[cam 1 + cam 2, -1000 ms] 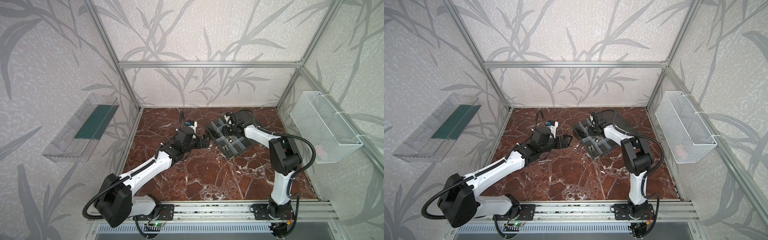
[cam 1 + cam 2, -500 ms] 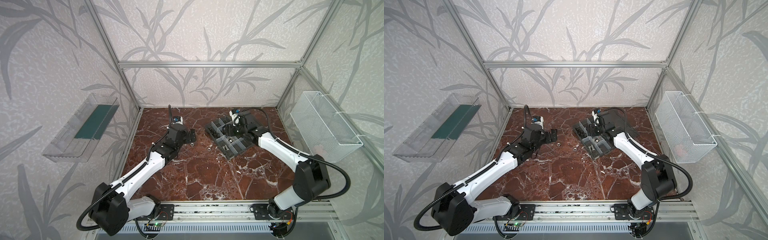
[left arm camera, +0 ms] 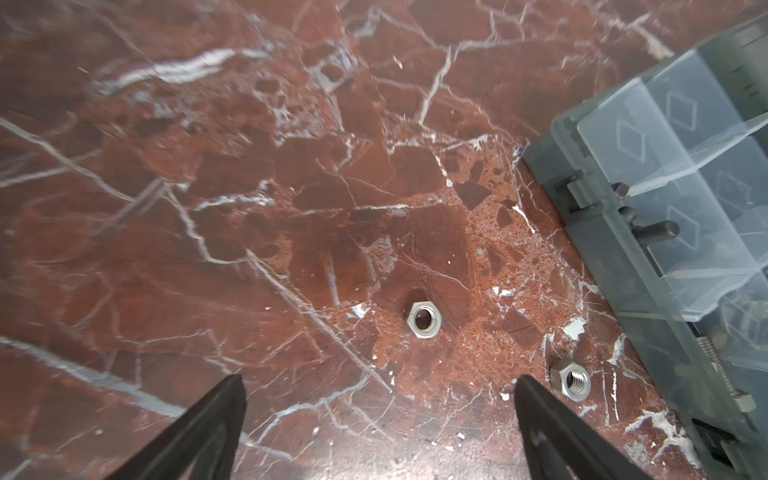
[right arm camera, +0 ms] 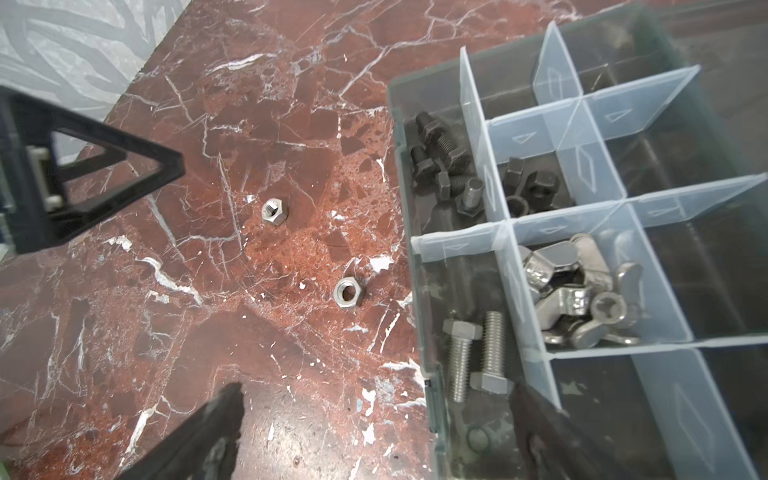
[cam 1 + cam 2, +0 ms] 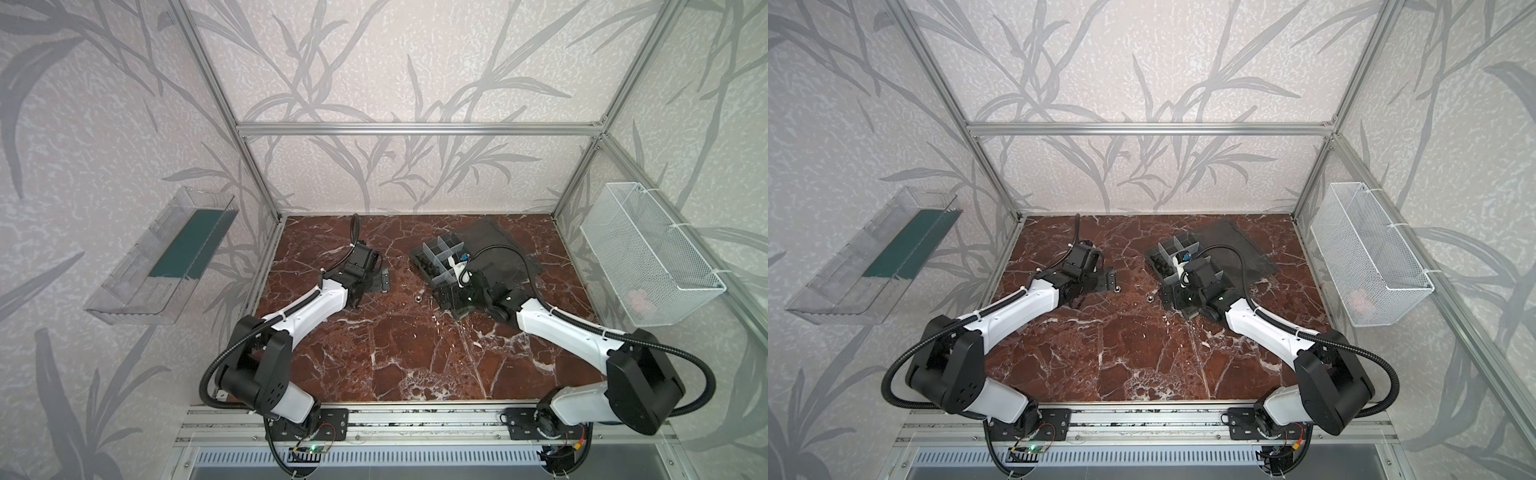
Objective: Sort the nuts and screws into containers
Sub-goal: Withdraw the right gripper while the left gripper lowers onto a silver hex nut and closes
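Right gripper now sits retracted at the organizer box rim, wide and empty; left gripper, equally wide, should centre over the nut farther from that box.

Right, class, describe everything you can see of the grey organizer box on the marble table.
The organizer box is dark-grey, see-through plastic, lying flat at the right rear of the table, its lid folded open behind it. Translucent dividers form compartments: dark bolts in one, dark nuts beside them, silver wing nuts and two silver bolts in others, several empty. The right gripper, open, straddles an outer wall; contact is unclear.
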Available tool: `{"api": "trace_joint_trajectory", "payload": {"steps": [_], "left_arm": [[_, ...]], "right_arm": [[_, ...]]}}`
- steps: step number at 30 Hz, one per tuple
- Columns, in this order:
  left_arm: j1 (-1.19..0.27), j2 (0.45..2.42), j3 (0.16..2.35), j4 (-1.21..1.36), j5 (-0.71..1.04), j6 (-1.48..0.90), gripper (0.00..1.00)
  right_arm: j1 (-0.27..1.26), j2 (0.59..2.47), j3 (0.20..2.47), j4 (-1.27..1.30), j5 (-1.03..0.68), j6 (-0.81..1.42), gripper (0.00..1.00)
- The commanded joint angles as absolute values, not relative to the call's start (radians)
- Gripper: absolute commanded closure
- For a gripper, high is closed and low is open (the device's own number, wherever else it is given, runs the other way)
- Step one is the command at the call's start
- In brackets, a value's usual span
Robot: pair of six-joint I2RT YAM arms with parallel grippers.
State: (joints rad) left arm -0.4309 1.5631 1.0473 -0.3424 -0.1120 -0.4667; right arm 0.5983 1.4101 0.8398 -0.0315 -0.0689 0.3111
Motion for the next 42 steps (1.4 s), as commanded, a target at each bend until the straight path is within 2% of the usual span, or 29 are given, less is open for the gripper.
{"api": "trace_joint_trajectory", "payload": {"steps": [1,3,10,19,28,37,42], "left_arm": [[-0.428,1.645,1.137,-0.437,-0.068,-0.457,0.03],[-0.428,1.707,1.199,-0.507,-0.052,-0.458,0.05],[-0.428,1.855,1.286,-0.504,0.034,-0.469,0.22],[-0.43,1.991,1.368,-0.551,0.033,-0.464,0.4],[-0.43,2.021,1.352,-0.557,0.017,-0.451,0.54],[-0.432,2.029,1.326,-0.551,0.02,-0.443,0.75],[-0.431,2.018,1.321,-0.548,0.032,-0.443,0.8]], "right_arm": [[0.603,1.422,0.796,0.102,-0.076,0.349,0.01],[0.603,1.428,0.785,0.12,-0.081,0.359,0.01],[0.601,1.407,0.776,0.12,-0.068,0.353,0.01],[0.599,1.379,0.767,0.12,-0.058,0.351,0.01],[0.599,1.38,0.762,0.126,-0.049,0.358,0.01],[0.595,1.353,0.739,0.141,-0.005,0.36,0.01],[0.585,1.345,0.728,0.147,0.0,0.374,0.01]]}}
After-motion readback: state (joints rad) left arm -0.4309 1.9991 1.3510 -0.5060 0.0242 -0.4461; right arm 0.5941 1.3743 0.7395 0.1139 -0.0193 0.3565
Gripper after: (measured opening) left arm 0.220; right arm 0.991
